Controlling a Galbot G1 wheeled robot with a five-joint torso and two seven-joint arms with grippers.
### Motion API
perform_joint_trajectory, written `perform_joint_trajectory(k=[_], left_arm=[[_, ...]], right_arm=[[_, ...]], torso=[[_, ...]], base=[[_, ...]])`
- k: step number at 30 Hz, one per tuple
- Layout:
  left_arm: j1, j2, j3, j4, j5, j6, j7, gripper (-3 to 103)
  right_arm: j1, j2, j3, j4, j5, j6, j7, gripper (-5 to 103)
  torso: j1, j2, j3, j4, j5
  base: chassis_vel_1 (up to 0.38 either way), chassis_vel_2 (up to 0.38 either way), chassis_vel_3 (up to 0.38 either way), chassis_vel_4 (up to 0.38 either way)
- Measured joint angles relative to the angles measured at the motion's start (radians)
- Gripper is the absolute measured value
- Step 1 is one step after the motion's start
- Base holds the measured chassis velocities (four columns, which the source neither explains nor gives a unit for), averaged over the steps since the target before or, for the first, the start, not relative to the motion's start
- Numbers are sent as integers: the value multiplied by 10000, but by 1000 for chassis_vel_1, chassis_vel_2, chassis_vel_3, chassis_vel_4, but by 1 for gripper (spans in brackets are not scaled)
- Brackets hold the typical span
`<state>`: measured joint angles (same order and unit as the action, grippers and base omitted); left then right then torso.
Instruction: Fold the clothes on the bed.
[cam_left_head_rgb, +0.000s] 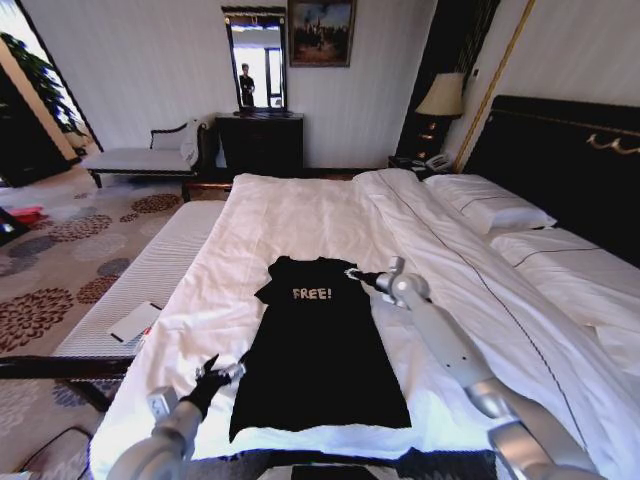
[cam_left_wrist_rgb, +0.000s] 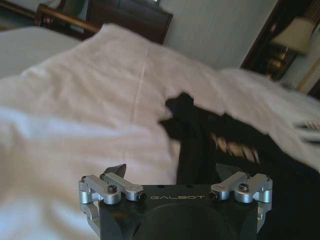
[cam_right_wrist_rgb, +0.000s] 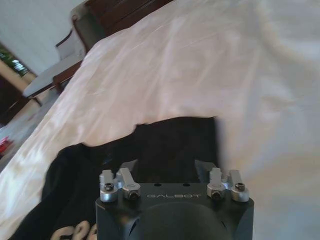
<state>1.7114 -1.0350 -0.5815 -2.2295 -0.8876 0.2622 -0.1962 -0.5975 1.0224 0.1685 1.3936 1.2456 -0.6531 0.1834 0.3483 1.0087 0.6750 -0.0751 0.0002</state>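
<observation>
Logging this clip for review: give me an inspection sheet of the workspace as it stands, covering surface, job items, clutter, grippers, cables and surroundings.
Surface: bed with white duvet, lightly wrinkled; white pillows by the dark headboard.
Job's things: black T-shirt lying flat, front up, "FREE!" lettering visible, right sleeve folded in, the rest not yet folded.
Clutter: nothing seen on the duvet; a white flat item lies on the pale bench beside the bed.
Grippers: left gripper open, at the shirt's lower left edge; right gripper open, at the shirt's right shoulder.
Cables: a thin dark cable on the carpet at the lower left.
Surroundings: patterned carpet, chaise, dark dresser with mirror, bedside lamp.
</observation>
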Motion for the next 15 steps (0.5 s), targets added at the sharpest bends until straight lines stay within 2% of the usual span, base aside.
perform_joint_trajectory(k=[2, 4, 6, 8, 9, 11, 15], left_arm=[[-1004, 214, 106, 512, -500, 80, 68, 100], [-1466, 340, 186, 797, -762, 126, 91, 100], [-2336, 563, 308, 1424, -1296, 221, 121, 100], [-2818, 647, 267, 1957, -1686, 247, 318, 100], [-3034, 659, 234, 2207, -1889, 254, 425, 100], [-3291, 661, 260, 2492, -2109, 259, 565, 100], [-4234, 589, 479, 3429, -2525, 268, 908, 100]], right_arm=[[-332, -404, 404, 297, 247, 85, 164, 77], [-576, -605, 673, 462, 285, 132, 205, 77], [-1104, -971, 1190, 862, 326, 174, 264, 88], [-1466, -1222, 1472, 1171, 356, 184, 291, 97], [-1666, -1334, 1604, 1347, 386, 187, 293, 99], [-1947, -1439, 1804, 1554, 432, 187, 309, 99], [-2836, -1675, 2453, 2130, 532, 186, 407, 100]], torso=[[1, 0, 0, -1, -2], [1, -1, 1, -1, -1], [2, -1, 0, -16, -1], [1, -1, 0, -11, 0], [1, 0, 0, 1, 0], [0, 0, 0, 8, 2], [1, 0, 0, 1, -4]], base=[[0, 0, 0, 0], [0, 0, 0, 0], [0, 0, 0, 0], [0, 0, 0, 0], [0, 0, 0, 0], [0, 0, 0, 0], [0, 0, 0, 0]])
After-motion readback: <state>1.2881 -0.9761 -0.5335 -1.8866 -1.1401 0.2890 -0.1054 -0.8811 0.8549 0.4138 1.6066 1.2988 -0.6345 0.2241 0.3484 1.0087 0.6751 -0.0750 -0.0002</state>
